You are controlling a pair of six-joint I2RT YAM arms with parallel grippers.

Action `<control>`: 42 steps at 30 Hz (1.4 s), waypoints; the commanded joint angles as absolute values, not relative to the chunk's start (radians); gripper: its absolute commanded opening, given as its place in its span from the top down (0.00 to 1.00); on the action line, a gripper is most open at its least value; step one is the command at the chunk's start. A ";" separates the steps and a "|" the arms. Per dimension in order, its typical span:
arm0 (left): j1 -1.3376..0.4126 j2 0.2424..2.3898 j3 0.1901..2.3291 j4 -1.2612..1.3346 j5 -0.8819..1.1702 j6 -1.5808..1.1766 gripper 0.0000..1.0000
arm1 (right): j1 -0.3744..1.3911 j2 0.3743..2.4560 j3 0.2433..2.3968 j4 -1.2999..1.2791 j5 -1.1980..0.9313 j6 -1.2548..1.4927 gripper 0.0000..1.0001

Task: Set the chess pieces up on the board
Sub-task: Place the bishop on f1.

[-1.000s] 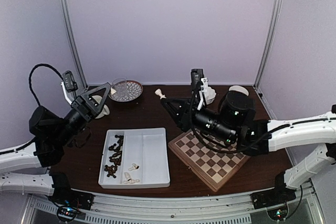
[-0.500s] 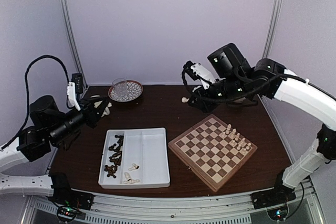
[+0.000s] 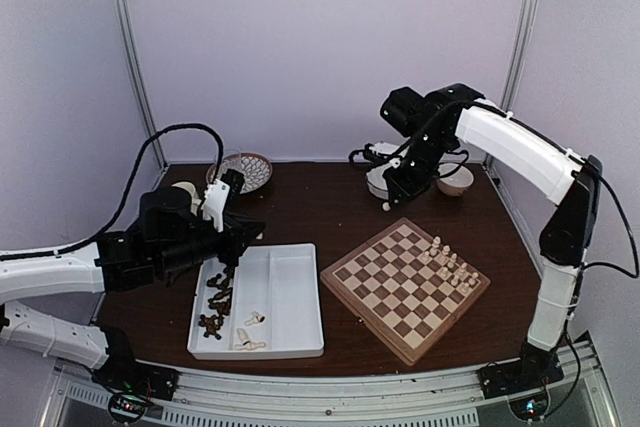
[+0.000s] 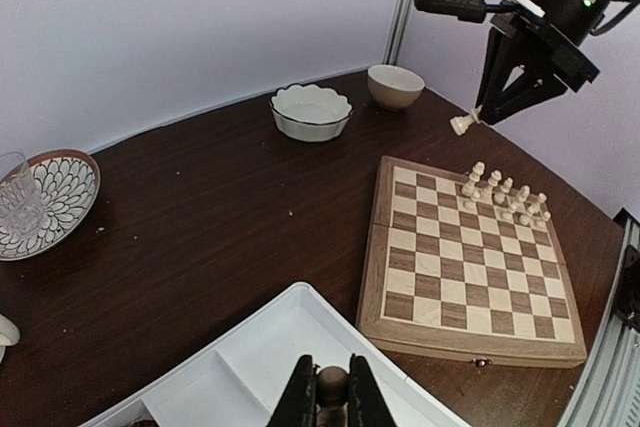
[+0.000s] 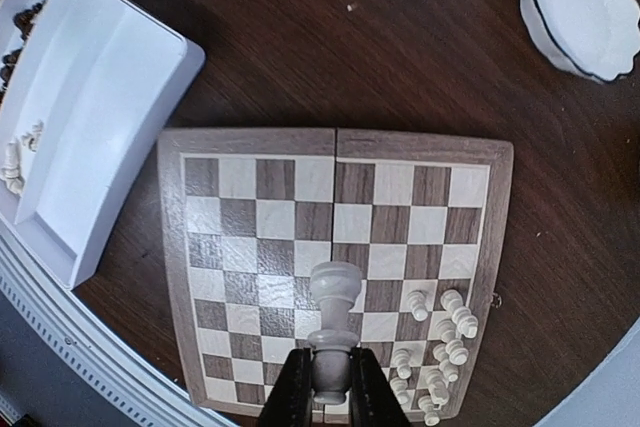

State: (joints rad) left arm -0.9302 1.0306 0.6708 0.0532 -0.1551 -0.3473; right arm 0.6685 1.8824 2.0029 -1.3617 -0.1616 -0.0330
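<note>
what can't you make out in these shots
- Left wrist view: cream piece in the left jaws, hidden by them and cut by the bottom edge; type unclear.
- Right wrist view: cream piece, head hidden by the right jaws.
- Top view: dark heap in the tray, too small to count.

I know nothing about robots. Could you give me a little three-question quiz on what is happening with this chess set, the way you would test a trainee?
1. True or false: the right hand holds a dark brown piece over the board.
2. Seen from the top camera, where in the white tray do the loose dark pieces lie? A) the left compartment B) the right compartment C) both
3. Fill in: the chessmen already standing on the board are all ___ in colour.

Key: 1. False, it holds a cream piece. 2. A. 3. cream.
</note>
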 commanded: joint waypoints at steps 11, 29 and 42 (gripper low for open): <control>-0.929 1.103 0.615 0.185 -0.076 -0.211 1.00 | 0.527 2.117 2.086 -1.535 -0.075 -0.078 1.00; -0.929 1.162 0.630 0.183 -0.048 -0.206 1.00 | 0.492 2.220 2.074 -1.564 0.021 -0.094 1.00; -0.930 1.170 0.632 0.187 -0.034 -0.213 1.00 | 0.461 2.236 2.034 -1.574 0.067 -0.073 1.00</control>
